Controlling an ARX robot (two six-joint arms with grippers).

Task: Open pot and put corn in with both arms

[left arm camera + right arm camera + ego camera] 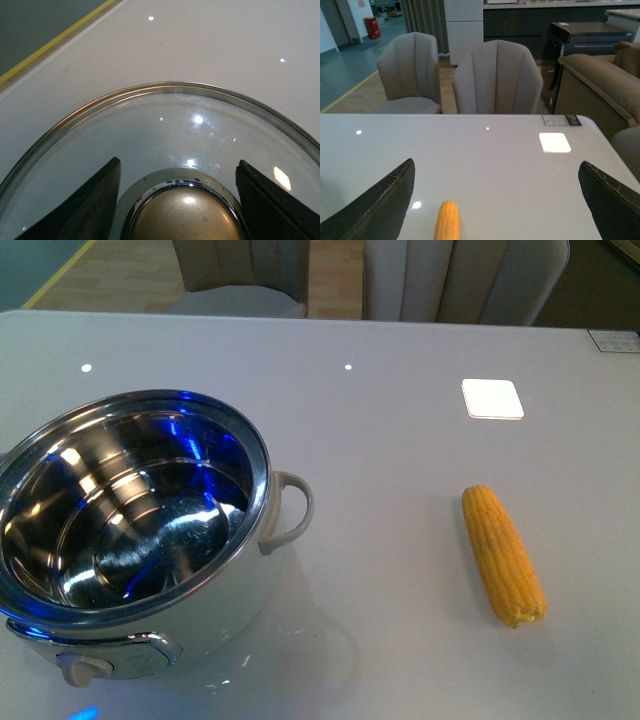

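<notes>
Left wrist view: the left claw (178,160) clamps the knob (187,215) of the glass lid (165,107), leaving the pot (262,480) open on the tabletop (400,390). Spread wide for a pickup, the right claw (495,162) is held back from the corn (447,220), which lies well apart from the pot.

The pot (262,480) has a mirror-polished steel interior and rim, and a glossy white outer shell. The handle (292,508) at its three o'clock looks like smooth cream plastic. The corn (503,555) is matt and bumpy with kernels. The table (400,440) is smooth, glossy grey. The lid (165,125) is clear glass with a metal rim and a satin golden knob (186,217).
</notes>
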